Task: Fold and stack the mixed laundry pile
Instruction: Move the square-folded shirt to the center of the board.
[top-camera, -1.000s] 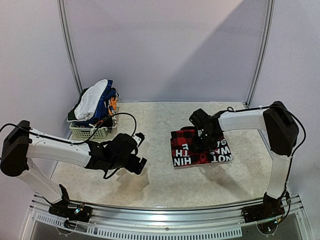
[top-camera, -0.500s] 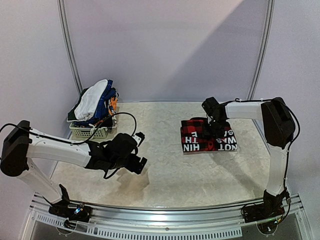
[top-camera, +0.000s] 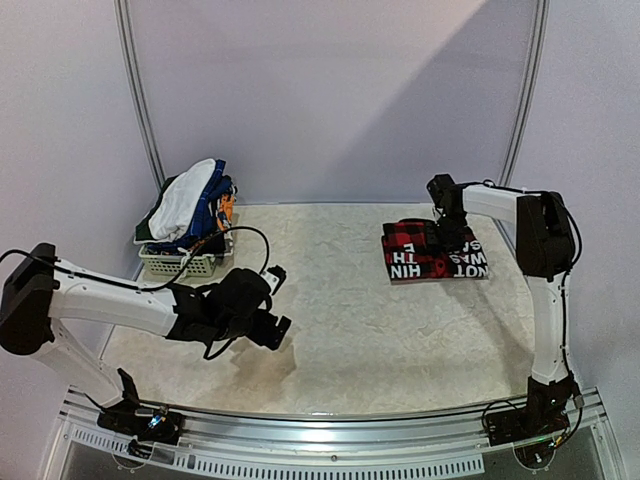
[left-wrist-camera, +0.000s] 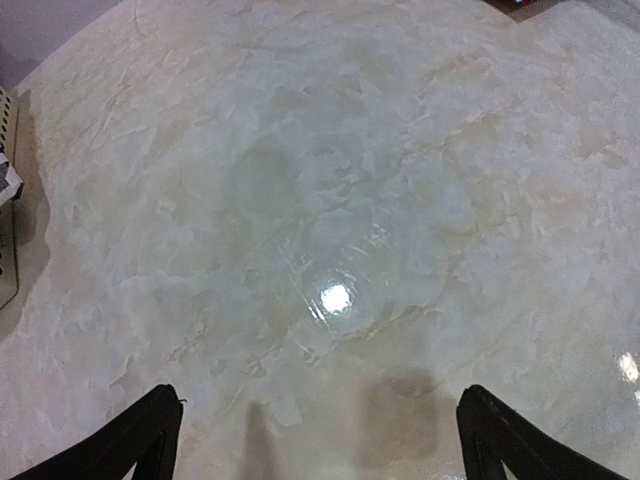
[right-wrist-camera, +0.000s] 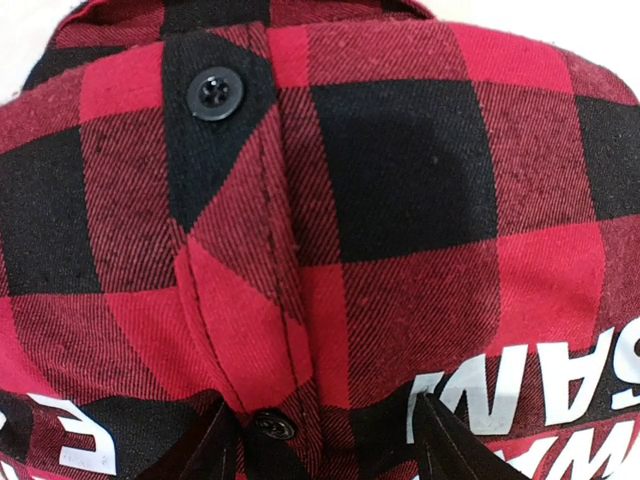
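A red-and-black plaid shirt (top-camera: 435, 258) with white block lettering lies folded at the far right of the table. My right gripper (top-camera: 447, 236) sits on its middle, part open and pressed on the cloth; in the right wrist view the plaid shirt (right-wrist-camera: 400, 180) fills the frame and bunches between the two dark fingers of the right gripper (right-wrist-camera: 330, 440). The rest of the mixed laundry pile (top-camera: 190, 205), white and blue cloth, is heaped in the basket at the far left. My left gripper (top-camera: 278, 332) hovers over bare table at the near left, open and holding nothing, as the left wrist view (left-wrist-camera: 315, 440) also shows.
A small white lattice basket (top-camera: 180, 263) stands at the far left by the wall, its edge (left-wrist-camera: 6, 200) just showing in the left wrist view. The marbled tabletop (top-camera: 330, 330) runs between the arms. A vertical rail (top-camera: 520, 110) stands behind the right arm.
My right gripper has drawn the plaid shirt from the middle right toward the far right corner. The left arm has barely moved.
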